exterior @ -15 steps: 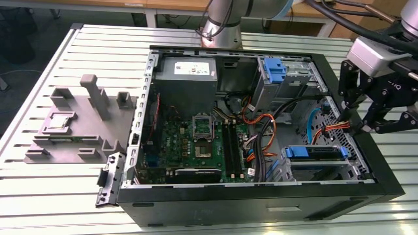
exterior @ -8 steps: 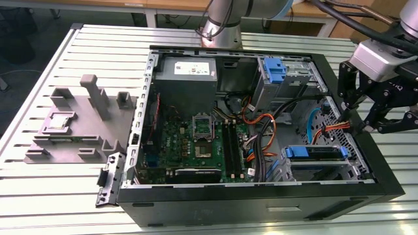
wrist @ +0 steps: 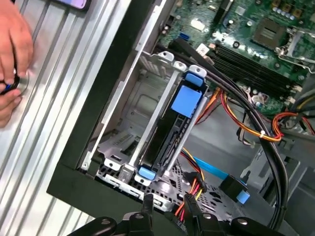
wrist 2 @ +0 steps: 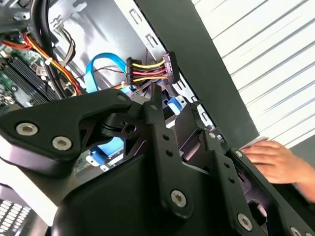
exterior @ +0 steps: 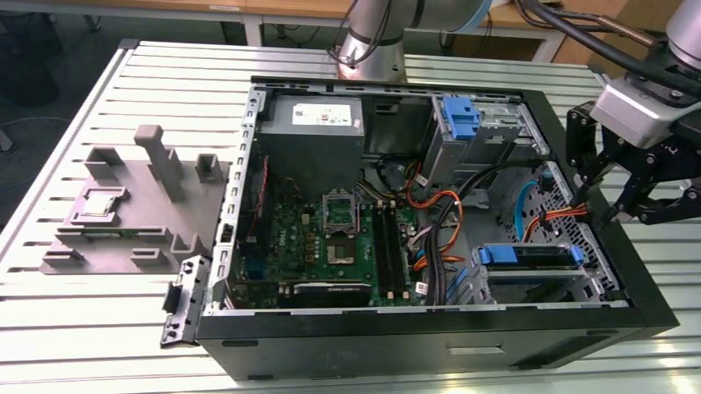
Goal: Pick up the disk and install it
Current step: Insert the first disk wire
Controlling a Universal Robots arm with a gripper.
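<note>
Black linkage bars and bolts of the gripper are seen closest of all in the second wrist view. In the first wrist view its two fingers are spread apart, with nothing gripped between them. In the exterior view the gripper is hung over the side wall of the computer case at the exterior view's right, unclenched and empty.

Just beyond the fingertips a power connector with yellow, red and black wires is seen, and a flat blue cable is looped beside it.

The disk is found inside the case, stood on edge in a silver drive cage, with its blue carrier tab turned towards the motherboard. In the exterior view the disk is seated in the bay near the gripper.

A tall blue latch is mounted in another cage farther along the same side, near the power supply.

Outside the case, a person's hand is seen on the slatted table, just beside the case wall. A grey fixture is laid on the table at the exterior view's left, well apart from the gripper.
</note>
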